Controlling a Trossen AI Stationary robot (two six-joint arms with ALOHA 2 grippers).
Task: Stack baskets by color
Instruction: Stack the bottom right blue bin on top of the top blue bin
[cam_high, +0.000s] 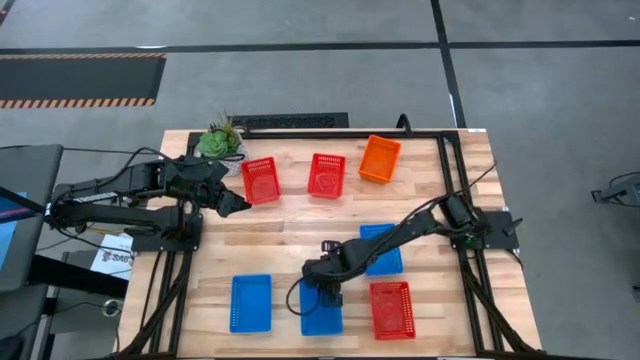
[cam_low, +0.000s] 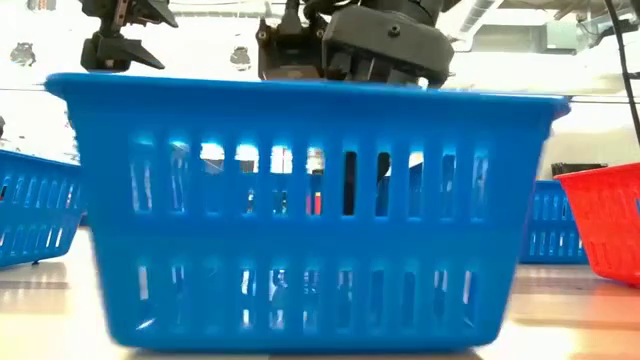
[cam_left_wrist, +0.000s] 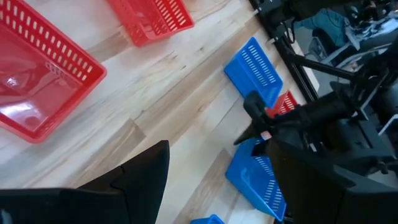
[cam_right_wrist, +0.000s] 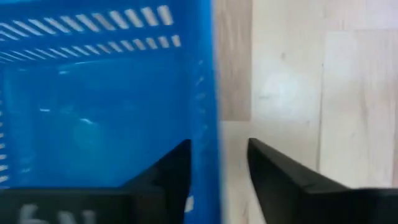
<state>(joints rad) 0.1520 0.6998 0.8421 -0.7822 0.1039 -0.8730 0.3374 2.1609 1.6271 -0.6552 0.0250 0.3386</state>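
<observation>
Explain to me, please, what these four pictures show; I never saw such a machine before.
It is a robot with two dark arms at a wooden table. One camera looks down from above, one sits at table height, one rides on each wrist. On the table lie three red baskets, three blue ones, one orange basket and a potted plant. The right arm reaches over a blue basket; its jaws stand open astride one wall, so nothing is held. The left arm waits near a red basket, jaws open.

Right hand (cam_high: 322, 290) over blue basket (cam_high: 321, 316)
</observation>
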